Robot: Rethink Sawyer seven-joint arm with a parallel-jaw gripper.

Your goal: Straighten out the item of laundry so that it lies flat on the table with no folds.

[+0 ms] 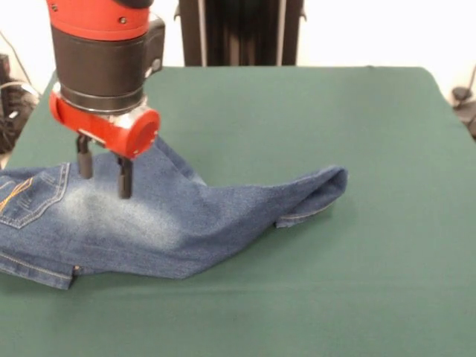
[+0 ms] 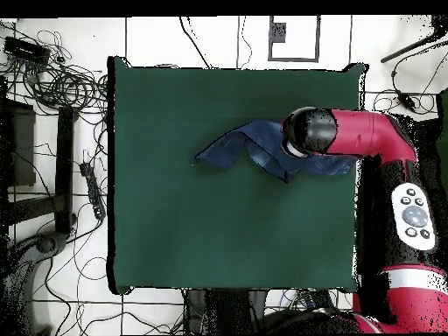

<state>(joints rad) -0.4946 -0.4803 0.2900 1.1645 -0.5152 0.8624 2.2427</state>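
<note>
The jeans (image 1: pixel 171 216) lay crumpled on the green tabletop (image 1: pixel 312 119), waistband end at the left edge of the front view, one leg folded back on itself toward the middle. The claw (image 1: pixel 104 172) hung open, its fingertips well above the denim near the pocket, gripping nothing.

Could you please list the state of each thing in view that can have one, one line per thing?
jeans: lying on the table, not flat; the leg end is folded over on itself.
gripper: jaws open, well above the jeans near the pocket end, not closed on the cloth.
table: green cover lying smooth, with the jeans at one side.
</note>
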